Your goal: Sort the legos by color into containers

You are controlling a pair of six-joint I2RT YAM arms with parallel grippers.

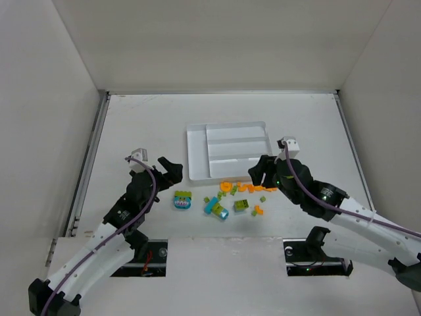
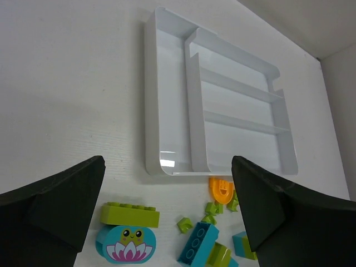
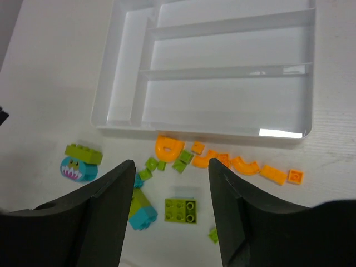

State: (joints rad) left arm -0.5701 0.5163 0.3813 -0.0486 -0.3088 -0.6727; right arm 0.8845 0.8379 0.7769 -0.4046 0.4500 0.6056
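The white tray (image 1: 197, 155) lies mid-table, all its sections bare. The legos lie loose on the table just in front of it: a teal frog-face piece (image 1: 182, 202) with a lime brick (image 2: 129, 214) on top, a teal and lime cluster (image 1: 216, 208), a lime square brick (image 3: 181, 211), an orange arch (image 3: 168, 148) and a row of small orange pieces (image 1: 247, 188). My left gripper (image 1: 172, 172) hovers open left of the pile, above the frog piece. My right gripper (image 1: 258, 172) hangs open over the pile's right end, nothing between its fingers (image 3: 105, 211).
White walls enclose the table on three sides. A metal rail (image 1: 92, 151) runs along the left edge. Both arm bases sit in cutouts (image 1: 151, 253) at the near edge. The tray's near wall (image 3: 222, 133) stands right behind the orange pieces.
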